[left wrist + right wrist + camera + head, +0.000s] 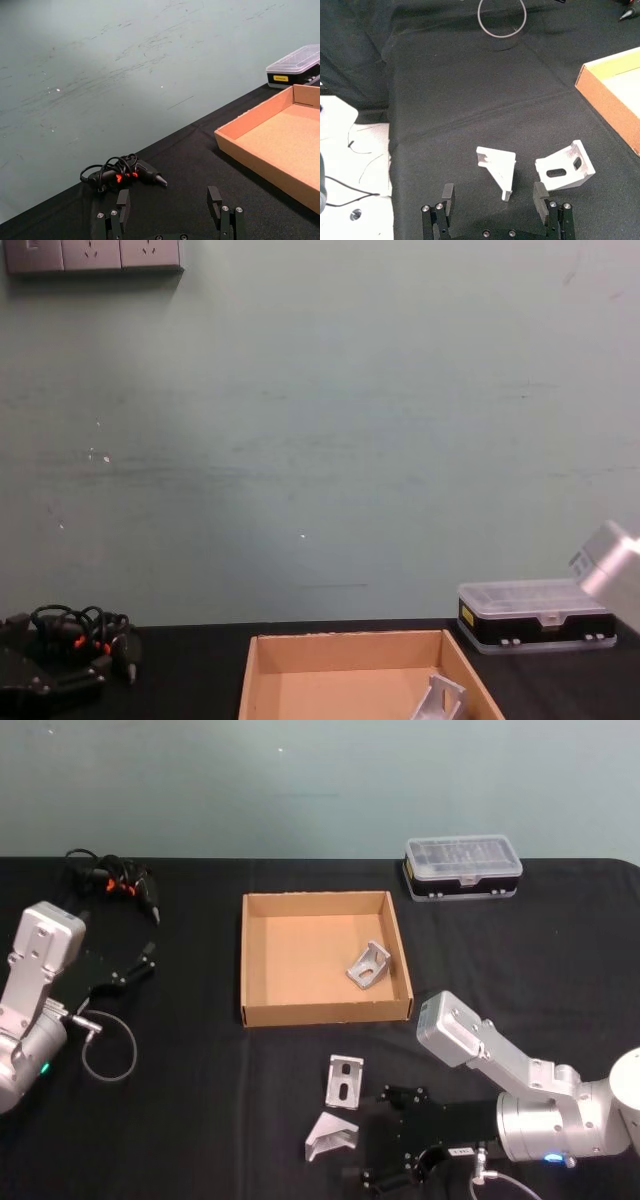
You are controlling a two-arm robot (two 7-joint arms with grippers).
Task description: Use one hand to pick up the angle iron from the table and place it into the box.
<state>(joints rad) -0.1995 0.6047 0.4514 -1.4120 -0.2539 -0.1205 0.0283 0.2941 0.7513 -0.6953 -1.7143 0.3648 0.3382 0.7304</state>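
At the left edge of the table the left gripper was held wide open and empty. One angle iron was seen inside the cardboard box, by its right wall. Two other angle irons were laid by the near edge, just beside the right gripper, its fingers spread apart, nothing grasped.

You lose the near wall of the box to the chest view's bottom edge, along with the foot of the angle iron inside the box.
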